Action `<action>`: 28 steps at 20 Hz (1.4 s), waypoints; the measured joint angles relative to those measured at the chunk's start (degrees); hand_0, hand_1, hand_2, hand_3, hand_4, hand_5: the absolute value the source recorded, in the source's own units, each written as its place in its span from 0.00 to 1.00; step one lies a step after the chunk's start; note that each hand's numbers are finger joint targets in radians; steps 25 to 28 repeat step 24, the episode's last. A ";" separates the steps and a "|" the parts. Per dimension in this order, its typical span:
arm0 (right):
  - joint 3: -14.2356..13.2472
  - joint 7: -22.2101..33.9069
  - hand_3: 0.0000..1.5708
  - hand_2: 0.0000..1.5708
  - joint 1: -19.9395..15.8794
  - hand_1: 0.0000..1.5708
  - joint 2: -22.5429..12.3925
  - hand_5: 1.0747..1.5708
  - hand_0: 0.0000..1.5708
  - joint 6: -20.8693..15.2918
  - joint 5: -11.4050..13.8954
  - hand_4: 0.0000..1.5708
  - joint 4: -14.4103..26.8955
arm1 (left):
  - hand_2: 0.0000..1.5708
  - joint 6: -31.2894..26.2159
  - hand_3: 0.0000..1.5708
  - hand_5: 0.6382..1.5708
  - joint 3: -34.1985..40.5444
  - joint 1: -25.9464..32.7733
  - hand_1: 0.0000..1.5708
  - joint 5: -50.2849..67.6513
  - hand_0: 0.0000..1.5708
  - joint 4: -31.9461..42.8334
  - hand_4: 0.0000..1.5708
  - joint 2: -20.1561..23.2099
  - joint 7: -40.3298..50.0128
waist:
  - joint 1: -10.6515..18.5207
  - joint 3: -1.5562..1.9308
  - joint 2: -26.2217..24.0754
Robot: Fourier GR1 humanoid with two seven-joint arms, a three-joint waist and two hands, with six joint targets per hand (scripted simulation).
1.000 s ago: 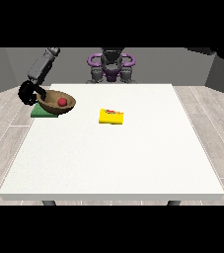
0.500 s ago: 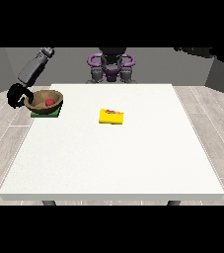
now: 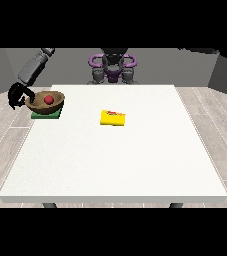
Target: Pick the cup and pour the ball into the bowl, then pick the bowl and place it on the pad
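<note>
White desk [image 3: 115,150] carries everything: the green pad [image 3: 47,114] lies just beside the hand at the view's left [image 3: 18,97], on the side toward the desk's middle, with the brown bowl [image 3: 46,101] now resting on it and the red ball [image 3: 49,99] inside. A second ago the hand was at the bowl's rim; it is still there, fingers curled, seemingly holding nothing. Placement looks done. A yellow object [image 3: 113,118] lies well apart.

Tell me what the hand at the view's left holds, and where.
Apparently nothing: the hand hangs beside the bowl, still at its rim; bowl rests on the pad.
</note>
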 measured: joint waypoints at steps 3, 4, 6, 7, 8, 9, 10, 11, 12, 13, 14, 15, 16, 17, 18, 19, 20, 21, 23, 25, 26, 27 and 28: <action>1.01 0.88 0.67 1.00 -0.36 1.00 1.54 0.98 1.00 -0.48 0.80 0.63 1.14 | 0.00 0.71 0.00 0.98 -0.72 0.19 0.00 0.51 0.00 -0.88 0.42 -0.33 1.33 | 0.10 -0.05 -1.33; 1.30 1.32 0.69 1.00 -0.52 1.00 1.83 0.99 1.00 -0.48 1.01 0.62 1.47 | 0.00 0.78 0.00 0.98 -1.02 0.41 0.00 0.64 0.00 -1.17 0.43 -0.50 1.71 | 0.25 -0.06 -1.90; 1.96 3.08 0.87 1.00 -0.83 1.00 2.22 0.98 1.00 -0.65 1.39 0.62 1.51 | 0.00 0.30 0.00 0.98 -1.19 0.05 0.00 0.89 0.00 0.66 0.43 0.36 2.28 | 0.08 -0.07 -3.40; 2.54 3.90 0.90 1.00 -0.82 1.00 2.91 0.98 1.00 -1.09 1.75 0.63 1.22 | 0.00 0.10 0.00 0.98 -1.49 -0.03 0.00 0.50 0.00 1.86 0.42 0.53 2.02 | -0.22 -0.07 -4.32; 3.07 5.12 0.89 1.00 -0.88 1.00 2.95 0.95 1.00 -0.74 1.98 0.61 0.77 | 0.00 0.16 0.00 0.97 -1.58 -0.16 0.00 -0.12 0.00 3.51 0.42 0.74 1.47 | -0.87 -0.07 -5.27; 3.08 6.29 0.85 1.00 -0.57 1.00 3.09 0.94 1.00 -0.36 1.77 0.53 0.93 | 0.00 -0.23 0.00 0.97 -1.64 0.05 0.00 -0.32 0.00 4.56 0.42 1.14 1.53 | -1.13 -0.09 -6.43; 2.15 7.78 0.87 1.00 -0.64 1.00 3.17 0.98 1.00 0.81 0.48 0.40 1.54 | 0.00 -0.81 0.00 0.97 -1.37 0.41 0.00 -0.51 0.00 5.52 0.42 1.49 0.98 | -1.39 -0.09 -6.76; 0.91 8.80 0.67 1.00 -0.86 0.85 1.88 1.00 0.85 0.85 -0.57 0.00 2.15 | 0.00 -1.16 0.00 0.97 -1.19 0.87 0.00 -0.67 0.00 5.62 0.41 1.49 0.35 | -1.29 -0.06 -6.55; 0.39 10.19 0.44 0.63 -1.28 0.66 1.04 0.98 0.66 0.34 -0.96 0.00 2.60 | 0.00 -1.03 0.00 0.97 -1.32 0.88 0.00 -0.68 0.00 5.55 0.42 1.50 0.49 | -1.15 -0.06 -6.89; 0.35 11.04 0.33 0.19 -1.63 0.43 0.56 0.93 0.43 -0.12 -0.94 0.00 2.71 | 0.00 -0.98 0.00 0.97 -1.20 0.48 0.00 -0.62 0.00 5.94 0.41 1.81 0.23 | -1.13 -0.07 -6.44; 0.36 11.76 0.00 0.00 -2.08 0.00 0.05 0.88 0.00 -0.59 -0.81 0.00 2.95 | 0.00 -0.54 0.00 0.97 -1.45 0.22 0.00 -0.57 0.00 5.40 0.41 1.70 0.42 | -0.86 -0.05 -6.14; 0.19 12.03 0.00 0.00 -2.25 0.00 -0.54 0.86 0.00 -0.55 -0.92 0.00 2.99 | 0.00 -0.85 0.00 0.97 -1.36 0.33 0.00 -0.52 0.00 5.65 0.42 1.86 0.08 | -0.64 -0.04 -5.76; 0.09 12.46 0.00 0.00 -2.33 0.00 -0.95 0.85 0.00 -0.68 -0.98 0.00 3.10 | 0.00 -1.19 0.00 0.97 -1.09 0.17 0.00 -0.02 0.00 6.14 0.44 2.56 0.61 | -0.42 -0.05 -5.93; -0.21 12.08 0.00 0.00 -2.10 0.00 -1.28 0.83 0.00 -0.73 -1.12 0.00 3.52 | 0.00 -1.57 0.00 0.97 -0.75 -0.11 0.00 0.99 0.00 5.65 0.48 3.16 1.37 | -0.19 -0.04 -5.76; -0.21 12.39 0.00 0.00 -2.13 0.00 -1.67 0.83 0.00 -1.02 -0.96 0.00 4.01 | 0.00 -0.83 0.00 0.99 -1.28 0.09 0.00 1.37 0.00 3.96 0.55 2.31 2.19 | 0.08 -0.01 -6.22; -0.14 13.13 0.00 0.00 -2.26 0.00 -1.73 0.80 0.00 -1.62 -0.83 0.00 4.36 | 0.00 -0.40 0.00 1.00 -1.84 -0.14 0.00 2.19 0.00 3.07 0.63 1.85 3.67 | 0.12 0.00 -7.34; -0.16 13.84 0.00 0.00 -2.20 0.00 -2.43 0.81 0.00 -1.49 -0.74 0.00 4.85 | 0.00 0.18 0.00 1.00 -2.55 -0.08 0.00 3.04 0.00 1.49 0.63 0.66 4.89 | 0.17 0.03 -8.48; 0.09 15.01 0.00 0.00 -2.69 0.00 -3.03 0.69 0.00 -1.12 -0.57 0.00 4.89 | 0.00 1.02 0.00 1.00 -3.56 -0.18 0.00 3.43 0.00 0.36 0.63 -0.54 6.02 | -0.06 0.04 -10.09; 0.45 16.58 0.00 0.00 -3.92 0.00 -3.93 0.32 0.00 -0.01 -0.52 0.42 4.18 | 0.00 2.02 0.00 1.00 -5.30 -0.06 0.00 3.82 0.00 -0.64 0.63 -2.14 8.04 | -0.38 0.02 -13.66; 0.89 16.94 0.00 0.00 -4.41 0.00 -3.48 0.29 0.00 0.29 -0.36 0.45 3.52 | 0.00 2.60 0.00 1.00 -6.32 0.33 0.00 3.60 0.00 -0.80 0.63 -2.92 9.14 | -0.58 -0.03 -16.09; 0.89 16.94 0.00 0.00 -4.41 0.00 -3.48 0.29 0.00 0.29 -0.36 0.45 3.52 | 0.00 2.60 0.00 1.00 -6.32 0.33 0.00 3.60 0.00 -0.80 0.63 -2.92 9.14 | -0.58 -0.03 -16.09; 0.89 16.94 0.00 0.00 -4.41 0.00 -3.48 0.29 0.00 0.29 -0.36 0.45 3.52 | 0.00 2.60 0.00 1.00 -6.32 0.33 0.00 3.60 0.00 -0.80 0.63 -2.92 9.14 | -0.58 -0.03 -16.09; 0.89 16.94 0.00 0.00 -4.41 0.00 -3.48 0.29 0.00 0.29 -0.36 0.45 3.52 | 0.00 2.60 0.00 1.00 -6.32 0.33 0.00 3.60 0.00 -0.80 0.63 -2.92 9.14 | -0.58 -0.03 -16.09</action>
